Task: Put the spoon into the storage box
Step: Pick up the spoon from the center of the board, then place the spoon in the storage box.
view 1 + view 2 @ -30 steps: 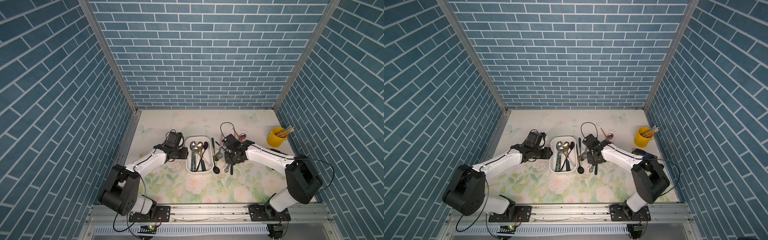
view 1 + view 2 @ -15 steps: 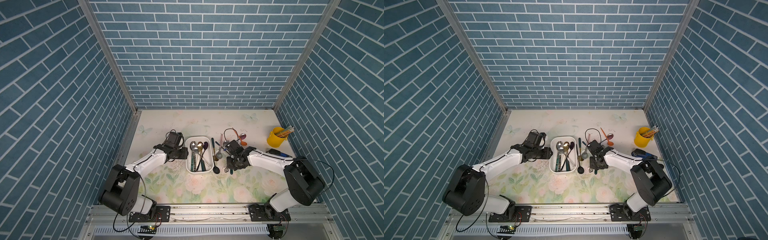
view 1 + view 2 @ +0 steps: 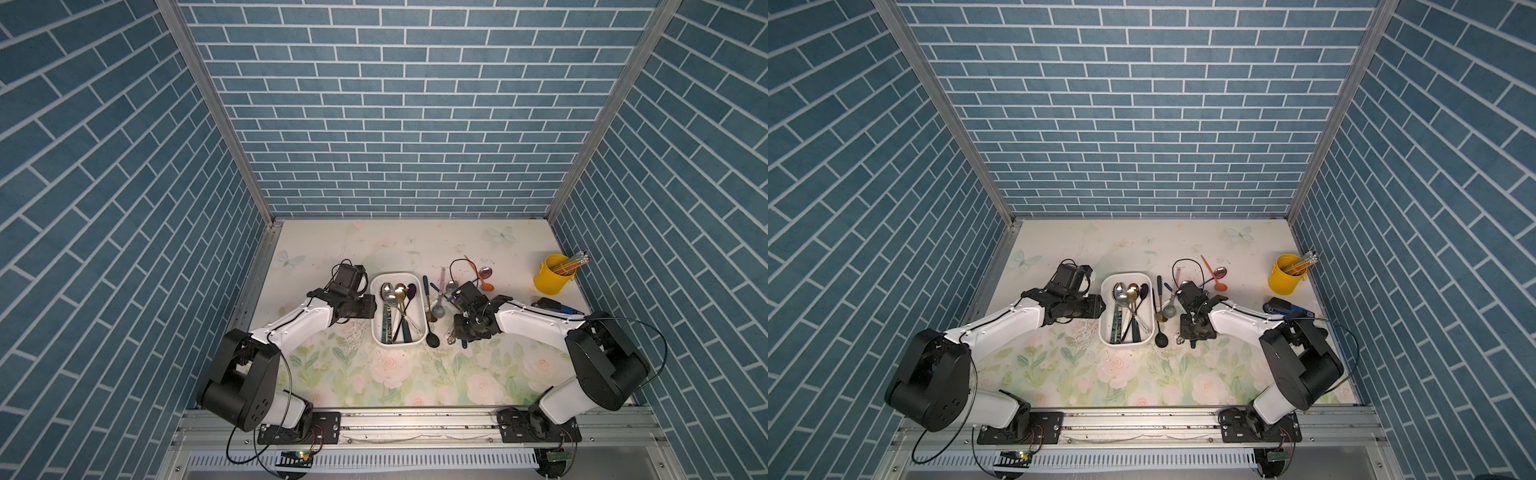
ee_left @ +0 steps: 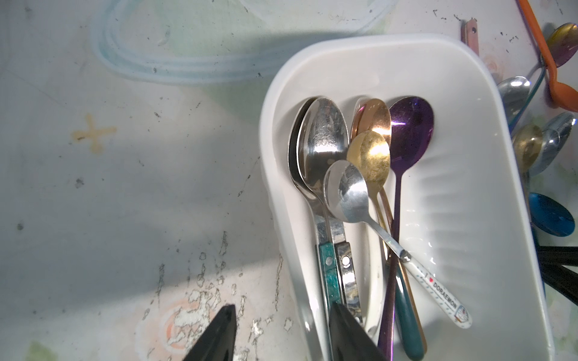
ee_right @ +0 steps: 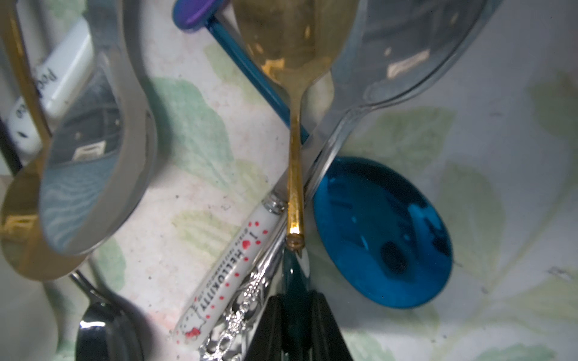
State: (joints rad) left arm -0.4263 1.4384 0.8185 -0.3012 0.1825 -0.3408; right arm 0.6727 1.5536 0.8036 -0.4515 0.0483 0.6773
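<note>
Low centre in both top views: left gripper (image 4: pixel 283 308) stands open astride a wall of the box (image 3: pixel 395 276), which holds several spoons (image 4: pixel 369 162). Just right, on the mat (image 3: pixel 415 374), right gripper (image 5: pixel 297 297) pinches the teal handle of the gold spoon (image 5: pixel 294 175).

walls (image 3: pixel 395 124): blue brick, white grout | table (image 3: pixel 374 241): pale, pink roses, green leaves | storage box (image 4: pixel 469 218): white | cup (image 3: pixel 550 282): yellow | spoon (image 5: pixel 294 187): gold, teal handle | neighbour spoon (image 5: pixel 381 231): glossy blue | far spoon (image 3: pixel 487 286): orange

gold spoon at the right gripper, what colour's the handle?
Dark teal handle, clearest in the right wrist view.
</note>
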